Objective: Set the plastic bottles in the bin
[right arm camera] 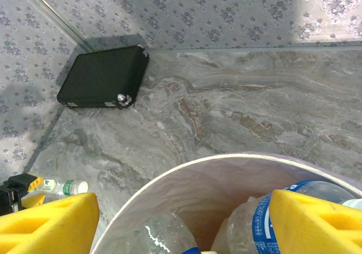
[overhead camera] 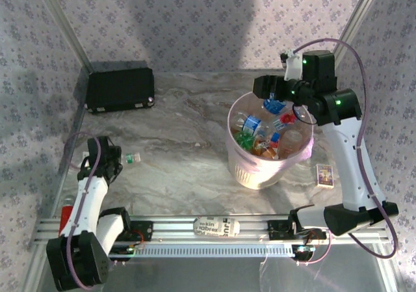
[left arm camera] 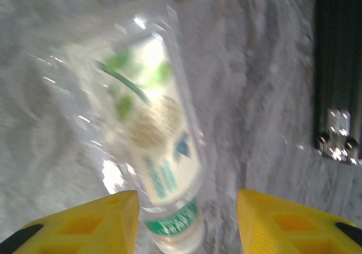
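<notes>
One small clear bottle lies on its side on the desk, well away from the bin, out to the bin's left. It has a white label with green marks, and its pale cap points toward the bin.

The left end effector is down at this bottle, with a yellow finger on each side of it. One finger looks right up against the plastic and there is a gap at the other. So I think the fingers are spread around the bottle and not pinching it yet.

The right end effector hangs just over the bin's open top. Its fingers are spread wide and hold nothing. Many bottles lie in the bin, piled close to the rim.

The bottle on the desk looks empty, so I think it is very light. Its thin wall will likely dent and crackle if it is squeezed hard. It is round and smooth, so it may roll away or slip out sideways. The best place to hold it is likely across the middle, on the label, where the sides run straight. A soft, even squeeze should be enough. Near the cap the plastic is stiffer, but that part is narrow and harder to catch
</notes>
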